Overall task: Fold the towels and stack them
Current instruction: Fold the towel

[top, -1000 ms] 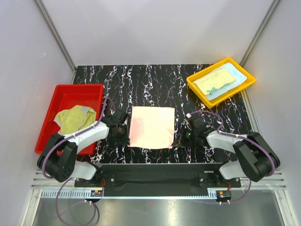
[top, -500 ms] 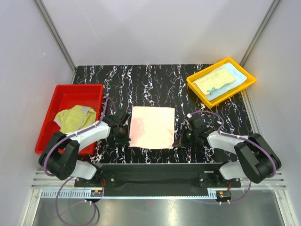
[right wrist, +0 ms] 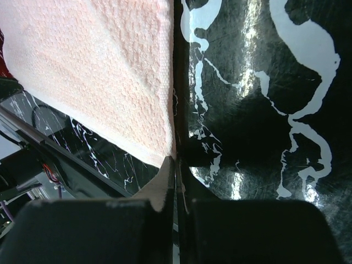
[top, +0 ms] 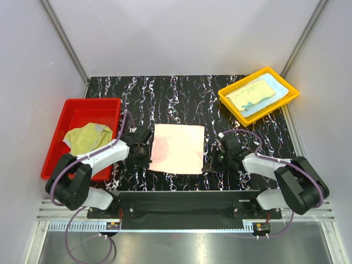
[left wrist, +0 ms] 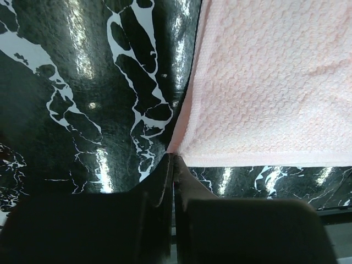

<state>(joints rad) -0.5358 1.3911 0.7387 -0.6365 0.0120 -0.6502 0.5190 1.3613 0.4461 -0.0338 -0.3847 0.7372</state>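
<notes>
- Cloth at far left: a crumpled yellow-green towel [top: 88, 138] lies loose in the red tray [top: 82, 113], on the marbled table [top: 181, 99], with no gripper touching it.
- My left gripper [left wrist: 172, 159] has its jaws pressed together on the near-left corner of the peach-pink towel [top: 177, 147]. In the wrist view the cloth spreads up and to the right of the fingertips.
- That towel lies flat and open at mid-table, between the two arms. It looks roughly square, so I cannot name a long axis. Its near edge runs left to right from one gripper to the other.
- My right gripper [right wrist: 175, 160] is likewise clamped on the near-right corner, with the cloth spreading away to its left.
- I judge the fold turns on this: both pinched corners sit on the near edge and the free far edge lies straight ahead, away from the bases. Neither arm is nearer, so both must let go and move to the far corners together.
- The yellow tray [top: 243, 81] at far right holds the folded towels [top: 253, 93], yellow-green on light blue, well apart from both grippers.
</notes>
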